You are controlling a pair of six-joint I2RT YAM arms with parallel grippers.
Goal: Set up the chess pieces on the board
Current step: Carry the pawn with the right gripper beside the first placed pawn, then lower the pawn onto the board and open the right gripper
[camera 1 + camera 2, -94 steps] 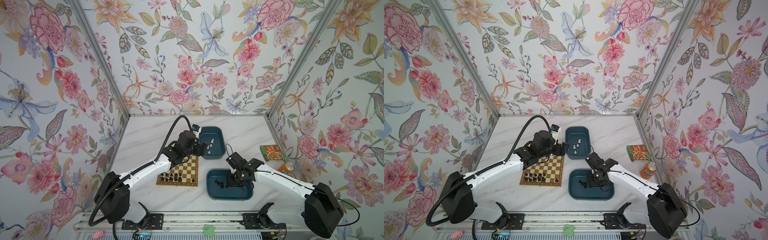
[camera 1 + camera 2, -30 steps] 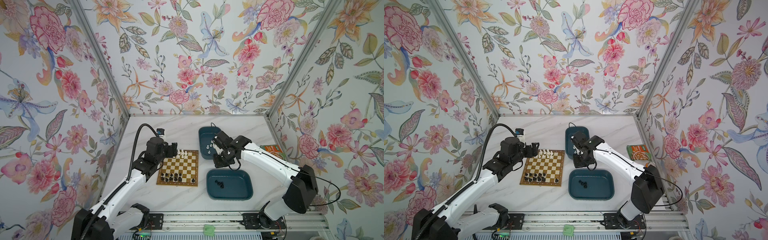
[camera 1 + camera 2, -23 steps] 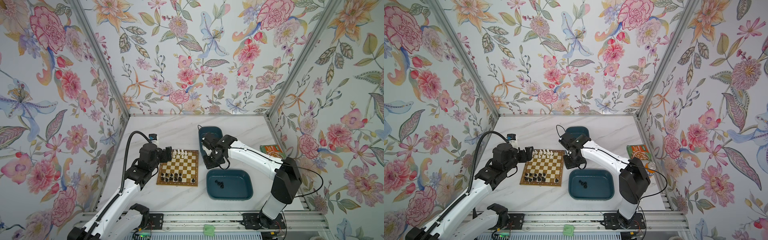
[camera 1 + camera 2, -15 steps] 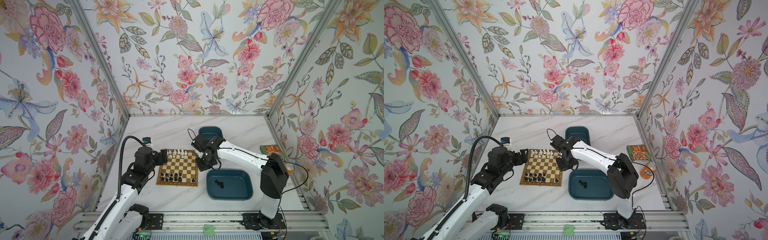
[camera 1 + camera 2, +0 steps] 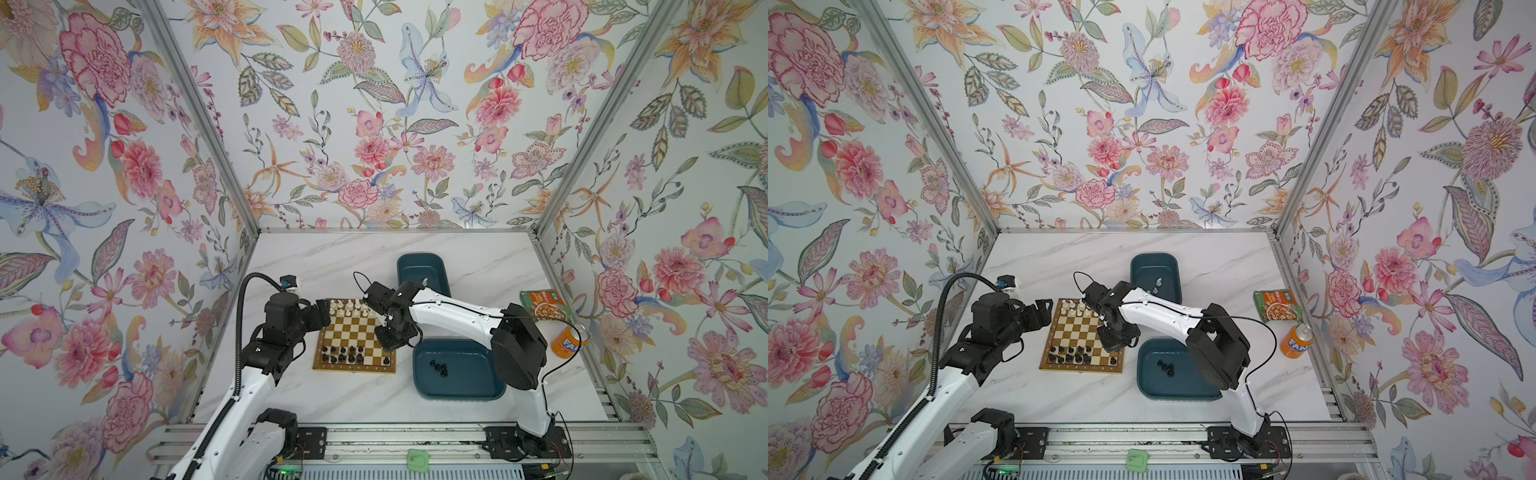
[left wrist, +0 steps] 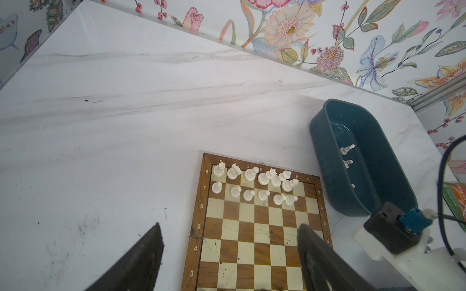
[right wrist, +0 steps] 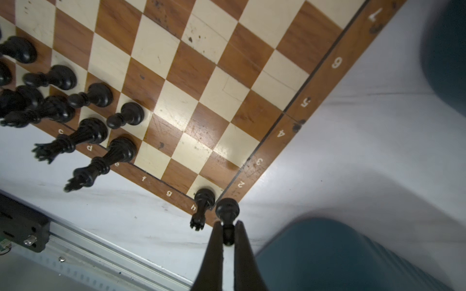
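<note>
The board [image 5: 355, 332] [image 5: 1080, 330] lies at mid-table. White chess pieces [image 5: 347, 309] [image 6: 254, 184] fill much of its two far rows, and black ones [image 5: 345, 354] [image 7: 75, 113] stand along the near rows. My right gripper [image 5: 388, 334] [image 7: 228, 224] hangs over the board's right edge, near its front corner. It is shut on a black pawn [image 7: 227, 209], beside the black corner rook [image 7: 203, 206]. My left gripper [image 5: 322, 313] [image 6: 229, 226] stands open and empty at the board's far left corner.
A far teal tub [image 5: 419, 268] [image 6: 365, 141] holds a few white pieces [image 6: 346, 151]. A near teal tub [image 5: 473, 374] holds a few black pieces [image 5: 438, 368]. A snack packet [image 5: 542, 303] and an orange can [image 5: 569, 338] sit by the right wall.
My right gripper has carried the black pawn leftward from between the tubs to the board's right edge. My left gripper has drawn back leftward to the board's far left corner, still open.
</note>
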